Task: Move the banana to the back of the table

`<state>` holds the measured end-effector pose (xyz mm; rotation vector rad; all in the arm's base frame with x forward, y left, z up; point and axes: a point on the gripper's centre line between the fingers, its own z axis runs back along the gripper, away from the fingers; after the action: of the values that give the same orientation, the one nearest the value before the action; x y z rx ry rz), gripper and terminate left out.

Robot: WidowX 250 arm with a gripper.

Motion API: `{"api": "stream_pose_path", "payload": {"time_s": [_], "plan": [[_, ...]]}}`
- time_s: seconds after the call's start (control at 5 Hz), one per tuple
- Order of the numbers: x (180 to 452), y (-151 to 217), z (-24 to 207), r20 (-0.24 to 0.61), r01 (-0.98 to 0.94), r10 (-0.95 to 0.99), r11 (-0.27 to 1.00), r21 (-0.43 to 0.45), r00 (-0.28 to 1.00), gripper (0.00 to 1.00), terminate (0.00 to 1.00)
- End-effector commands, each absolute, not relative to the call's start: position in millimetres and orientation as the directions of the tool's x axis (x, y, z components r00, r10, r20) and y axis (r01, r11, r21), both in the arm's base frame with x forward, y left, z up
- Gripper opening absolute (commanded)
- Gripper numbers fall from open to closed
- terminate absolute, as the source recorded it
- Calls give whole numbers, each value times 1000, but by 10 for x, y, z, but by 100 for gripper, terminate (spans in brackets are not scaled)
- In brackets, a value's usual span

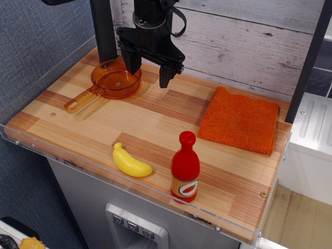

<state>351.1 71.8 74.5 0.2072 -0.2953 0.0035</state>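
Lying near the front edge of the table [88, 122], the banana [132, 161] rests on its side, apart from everything else. Small, stubby, curved; smooth glossy yellow plastic, one pointed tip aimed toward the back-left, the blunter end toward the bottle.

Just to its right stands a red bottle [185, 167], upright, rounded red cap, glossy red body, orange-and-white label low on the front. Taller than the banana is long. A small gap between the two.

Table top: butcher-block wood in light and reddish-brown stripes, clear acrylic strip along the edges, grey base below.

Back-right: orange cloth [239, 119], roughly square, nubbly woven texture, lying flat, nothing on it.

Back-left: orange pan [115, 78], translucent plastic, round and shallow, holding nothing; the wood shows through its bottom. Its handle points forward-left.

Gripper [150, 71]: black, hanging at the back of the table, just beside and partly above the pan's right rim. Its two fingers [165, 78] are spread apart, nothing between them. Well apart from the banana.

Behind the table: whitewashed plank wall. A dark post stands behind the pan.
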Motion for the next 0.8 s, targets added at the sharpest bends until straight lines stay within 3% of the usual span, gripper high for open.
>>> {"api": "stream_pose_path", "payload": {"time_s": [0.0, 0.2, 0.6], "plan": [[3511, 718, 745, 289, -34, -27, 979, 202, 957, 100, 0], [3295, 720, 796, 307, -104, 48, 980, 169, 950, 100, 0], [2770, 675, 866, 320, -465, 399, 870, 163, 859, 100, 0]]}}
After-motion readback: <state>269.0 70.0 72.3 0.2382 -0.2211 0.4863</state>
